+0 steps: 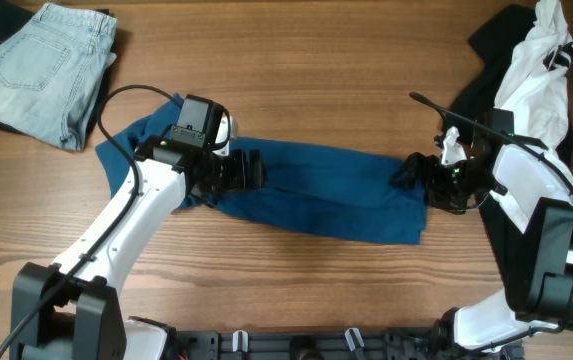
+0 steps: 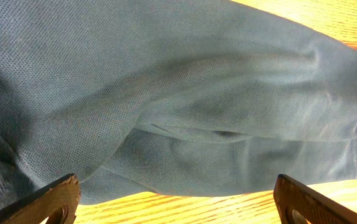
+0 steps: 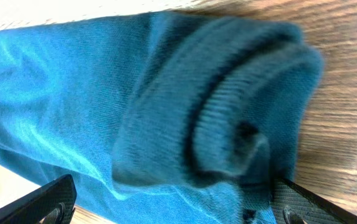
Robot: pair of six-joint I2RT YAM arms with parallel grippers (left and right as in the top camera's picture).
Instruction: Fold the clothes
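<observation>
Teal shirt: left end partly hidden under the left arm; wrist views show the fingertips. It lies in a long crumpled band across the wooden table; left gripper spread wide over its left part; right gripper spread wide at the bunched right end; jeans far-left corner; white garment far right.

teal-blue shirt, wrinkly, folded into a long band, lying flat across the table's middle
</observation>
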